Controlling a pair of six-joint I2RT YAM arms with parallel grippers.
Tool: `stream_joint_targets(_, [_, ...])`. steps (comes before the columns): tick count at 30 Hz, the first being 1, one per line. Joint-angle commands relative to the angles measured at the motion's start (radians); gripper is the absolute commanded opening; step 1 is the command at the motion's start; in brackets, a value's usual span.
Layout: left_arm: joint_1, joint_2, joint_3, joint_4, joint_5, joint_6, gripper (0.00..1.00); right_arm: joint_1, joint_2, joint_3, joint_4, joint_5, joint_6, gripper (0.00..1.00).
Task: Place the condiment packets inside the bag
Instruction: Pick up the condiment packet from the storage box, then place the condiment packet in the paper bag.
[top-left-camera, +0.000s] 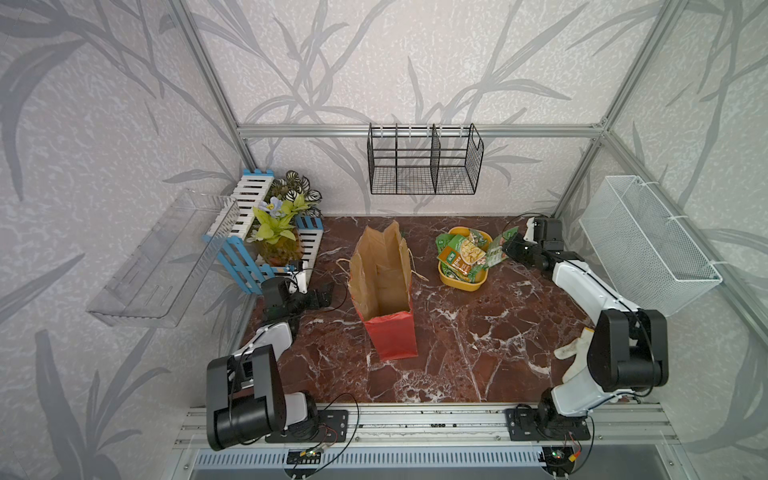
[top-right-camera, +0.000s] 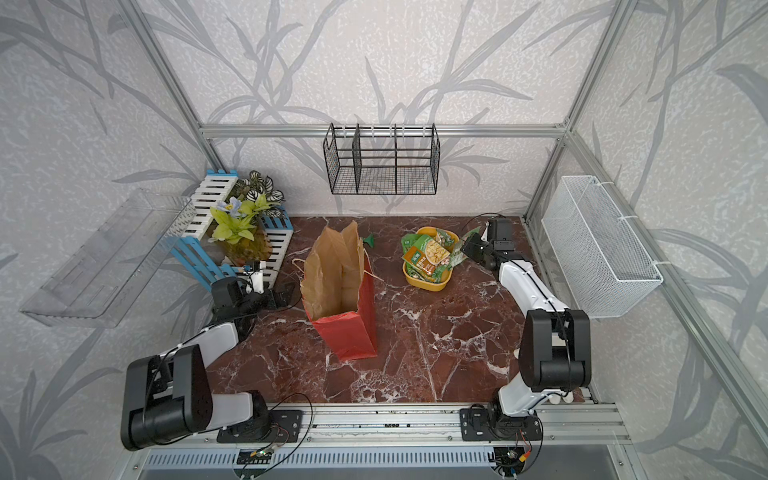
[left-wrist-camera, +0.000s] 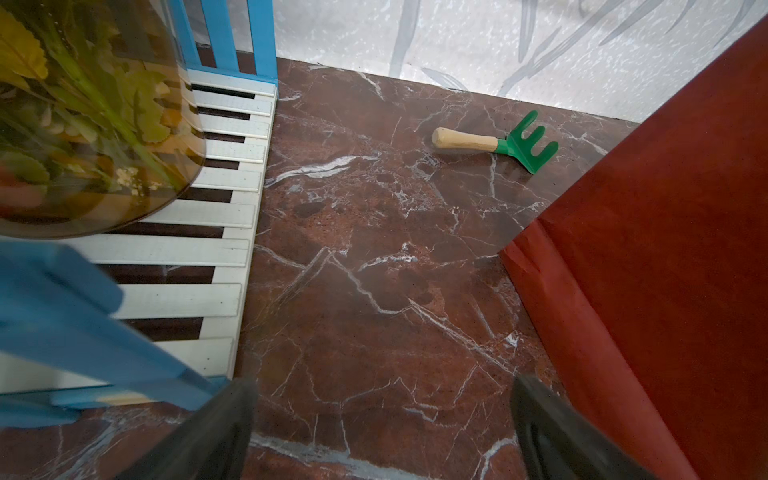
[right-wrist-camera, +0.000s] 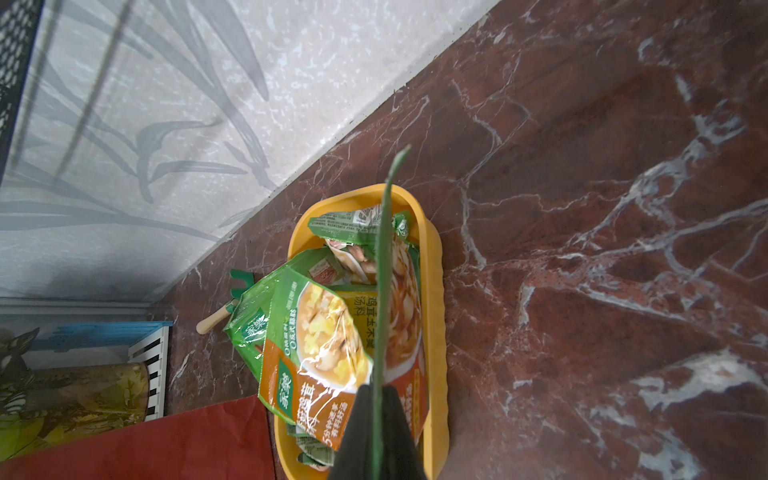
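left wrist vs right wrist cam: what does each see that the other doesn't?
Left wrist only: the left hand, open and holding nothing. Right wrist only: the right hand shut on a packet seen edge-on, and the yellow tub holding more packets. Both: the rake, the bag, red side only, the crate and the table.

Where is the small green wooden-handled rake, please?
In a top view the rake lies by the back wall, between the red paper bag and yellow plastic tub.
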Motion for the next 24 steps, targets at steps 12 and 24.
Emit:
stream_joint_targets(12, [0.006,-0.029,-0.016,0.012,-0.015,0.010,1.00,0.091,-0.231,0.062,-0.126,0.105,-0.040,0.00])
stream_joint_targets(24, [0.015,-0.030,-0.012,0.006,-0.017,0.000,1.00,0.471,-0.302,0.291,-0.243,0.281,-0.163,0.00])
